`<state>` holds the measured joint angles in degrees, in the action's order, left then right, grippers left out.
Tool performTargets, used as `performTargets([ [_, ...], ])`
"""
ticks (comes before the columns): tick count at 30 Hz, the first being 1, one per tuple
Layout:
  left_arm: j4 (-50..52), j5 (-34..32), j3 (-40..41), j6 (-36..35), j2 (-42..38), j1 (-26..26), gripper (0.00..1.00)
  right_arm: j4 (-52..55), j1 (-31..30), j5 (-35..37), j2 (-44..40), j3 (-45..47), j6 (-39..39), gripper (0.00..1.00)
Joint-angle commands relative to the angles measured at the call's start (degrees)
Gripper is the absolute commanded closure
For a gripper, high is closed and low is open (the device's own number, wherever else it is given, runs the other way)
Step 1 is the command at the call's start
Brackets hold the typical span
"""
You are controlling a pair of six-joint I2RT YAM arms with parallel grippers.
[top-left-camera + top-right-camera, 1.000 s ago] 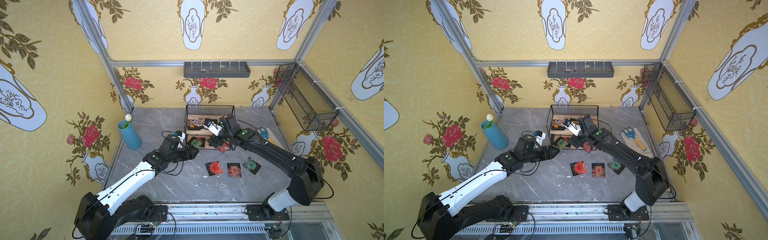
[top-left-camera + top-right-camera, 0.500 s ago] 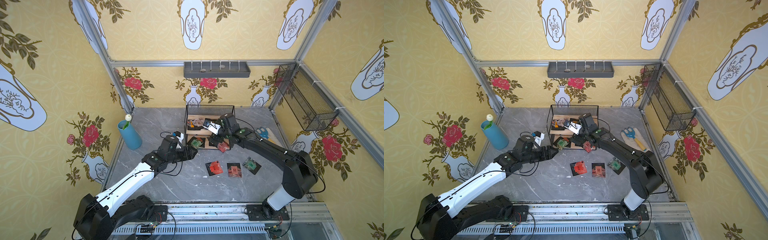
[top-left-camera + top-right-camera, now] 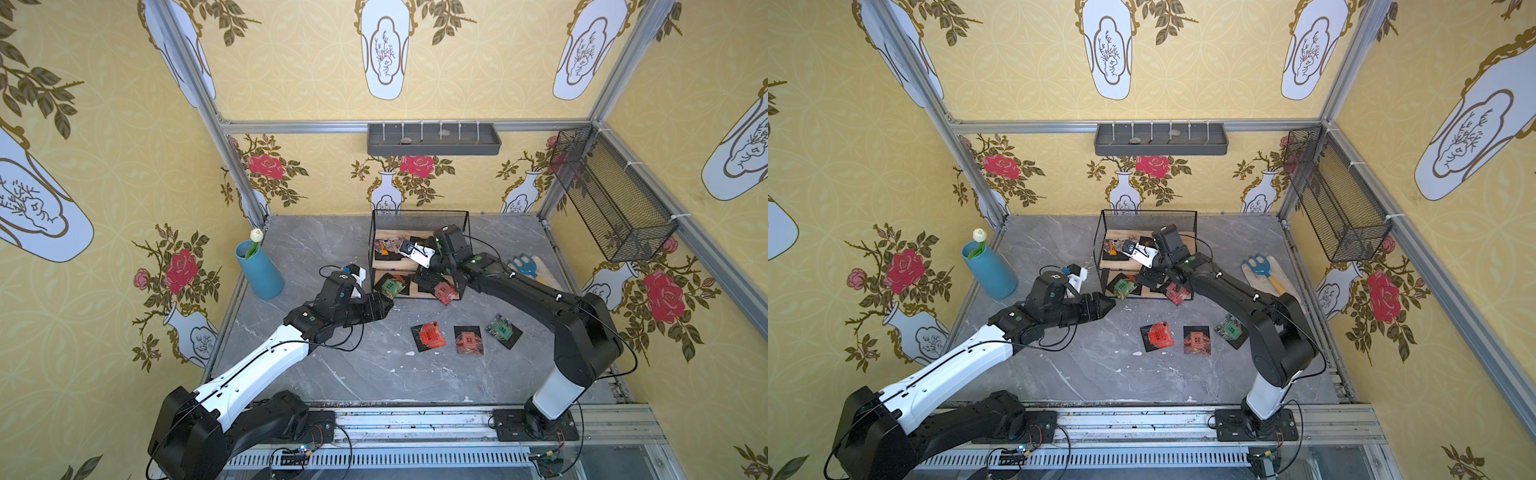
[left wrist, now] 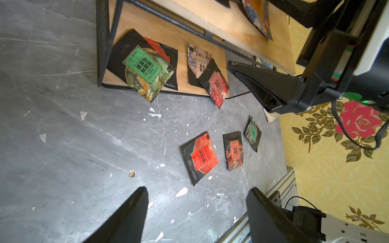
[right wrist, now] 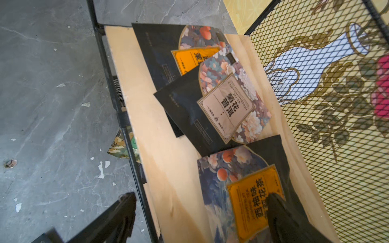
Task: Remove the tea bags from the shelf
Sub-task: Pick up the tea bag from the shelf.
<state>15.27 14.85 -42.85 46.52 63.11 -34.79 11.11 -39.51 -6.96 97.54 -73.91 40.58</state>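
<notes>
The left pincer (image 3: 380,305) hangs low over the desk (image 3: 332,374) at 7 o'clock from the shelf (image 3: 419,217). Its jaws are apart and empty, and its wrist view shows only bare stone between them.

Four tea bags lie on the shelf's lower board (image 4: 168,33). A green bag (image 4: 145,69) is stacked on a red bag (image 4: 156,45) and pokes out past the front edge. Next comes a beige bag (image 4: 200,61), overlapped by a dark-red bag (image 4: 217,88) whose corner also hangs off the board.

The upper board (image 5: 168,168) carries three more: an orange bag (image 5: 189,56), a floral bag (image 5: 227,107) overlapping it, and a second orange bag (image 5: 250,197). The right pincer (image 5: 200,195) is spread wide at this tier and grips nothing. One finger is over the second orange bag and the other is out in front of the shelf's rail. Whether it touches the bag I cannot tell.

At 5 o'clock from the shelf, three tea bags lie flat on the desk, apart from one another: a scarlet bag (image 3: 428,336), a rust bag (image 3: 468,340) and a green-centred bag (image 3: 503,330).

By this count three are out and at least seven are left, so the task is roughly a third done. The upper tier looks like the step in hand.
</notes>
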Motion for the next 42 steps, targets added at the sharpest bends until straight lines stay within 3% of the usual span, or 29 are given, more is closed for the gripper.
performTargets([
  [1,-1.8,0.6,0.6,-0.3,-0.2,0.3,0.18,0.9,-0.4,-0.7,0.2,-0.4,-0.6,0.02],
  [10,-2.8,1.2,1.5,0.1,-0.2,0.9,0.18,4.5,-0.8,-1.6,-0.4,0.0,-1.9,0.12],
  [16,-3.0,1.3,1.5,0.0,-0.1,0.9,0.18,5.7,-1.3,-0.9,-1.6,0.3,-2.6,0.28],
  [29,-3.4,1.8,1.5,0.3,0.5,1.1,0.18,3.7,-1.7,2.9,-3.8,3.0,-3.2,0.53],
  [31,-3.5,1.8,1.5,0.3,0.5,1.1,0.18,3.8,-1.8,3.2,-3.7,2.9,-3.2,0.61],
  [42,-3.5,1.9,1.6,0.4,0.6,1.3,0.18,4.0,-2.0,4.0,-3.8,2.7,-3.2,0.75],
])
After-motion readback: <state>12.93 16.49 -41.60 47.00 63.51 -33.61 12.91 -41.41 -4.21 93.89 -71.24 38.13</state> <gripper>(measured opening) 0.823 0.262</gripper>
